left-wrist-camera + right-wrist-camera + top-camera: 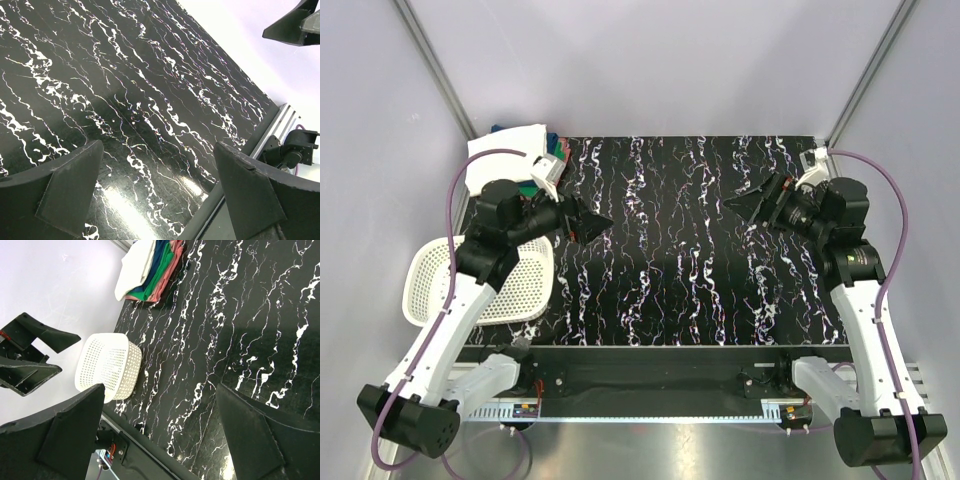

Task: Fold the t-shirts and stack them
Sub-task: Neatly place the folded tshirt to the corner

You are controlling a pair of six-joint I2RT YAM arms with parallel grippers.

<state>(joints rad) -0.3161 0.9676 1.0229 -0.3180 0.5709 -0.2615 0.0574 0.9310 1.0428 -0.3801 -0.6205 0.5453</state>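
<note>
A stack of folded t-shirts point(515, 152) lies at the table's far left corner, a white one on top. In the right wrist view the stack point(150, 270) shows white, blue, green and pink/red layers. My left gripper point(592, 222) is open and empty, held above the left part of the table, to the right of and nearer than the stack. My right gripper point(745, 205) is open and empty above the right part of the table. The left wrist view shows my open left gripper point(157, 192) over bare tabletop.
A white plastic mesh basket point(480, 283) stands upright at the table's left edge, also in the right wrist view point(107, 367). The black marbled table point(670, 250) spans the middle. Grey walls enclose the cell.
</note>
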